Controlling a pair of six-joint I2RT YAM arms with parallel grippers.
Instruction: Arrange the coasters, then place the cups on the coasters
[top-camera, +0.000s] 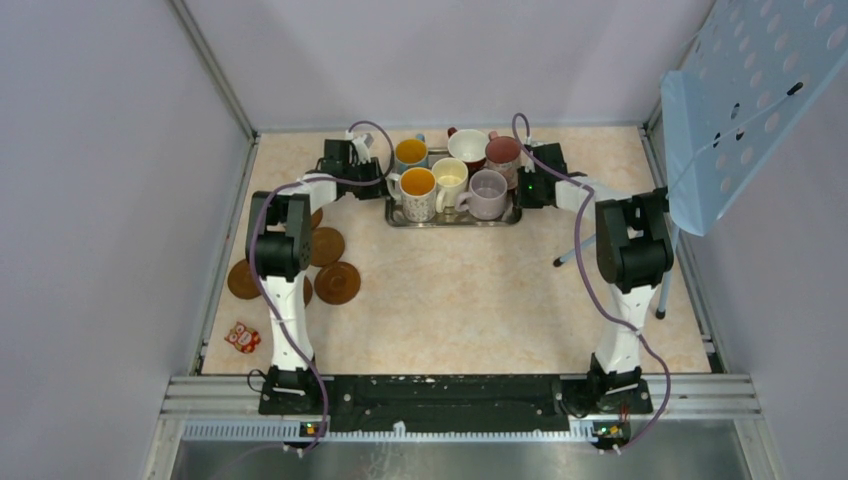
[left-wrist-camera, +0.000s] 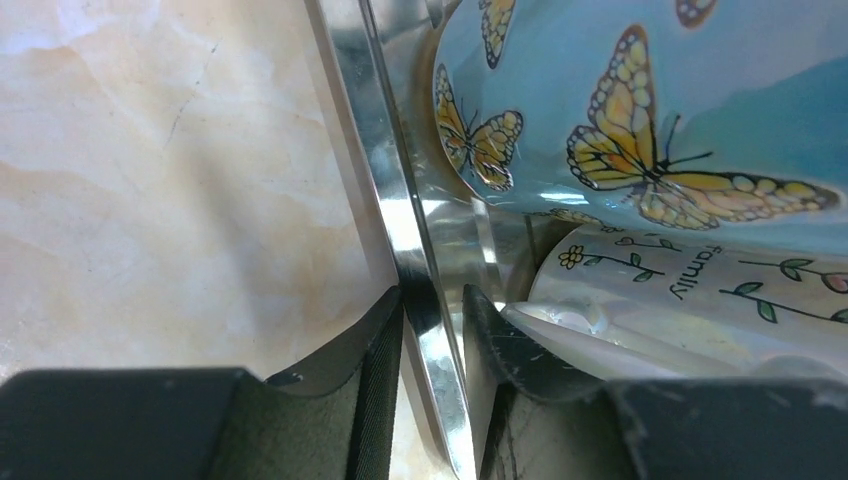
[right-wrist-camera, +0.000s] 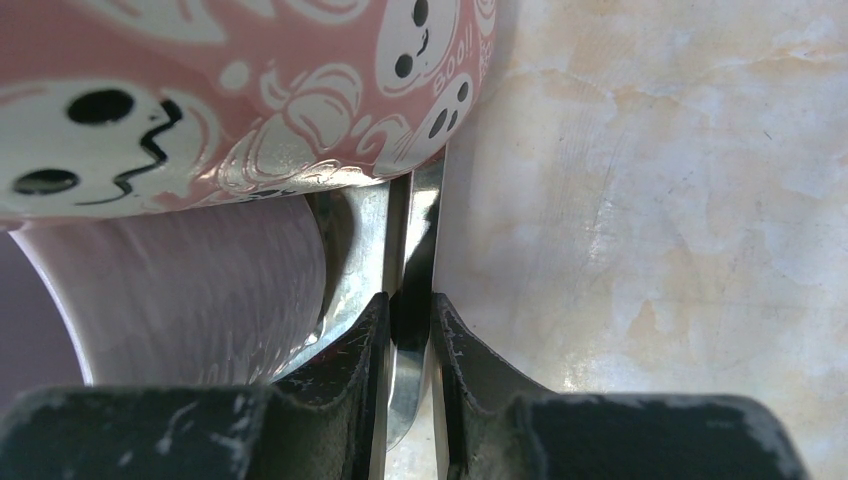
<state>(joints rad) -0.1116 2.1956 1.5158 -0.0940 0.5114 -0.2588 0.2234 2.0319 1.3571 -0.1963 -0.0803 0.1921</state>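
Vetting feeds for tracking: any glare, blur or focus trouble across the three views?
Left wrist: hard specular glare along the steel tray rim, butterfly mug sharp. Right wrist: ghost-print mug slightly soft up close, lilac mug shaded beneath it, tray rim mirror-bright. Top external: even light, faint shadows, no strong glare.

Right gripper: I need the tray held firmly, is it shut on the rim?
Shut on the tray: right wrist view shows the right gripper pinching its steel rim.
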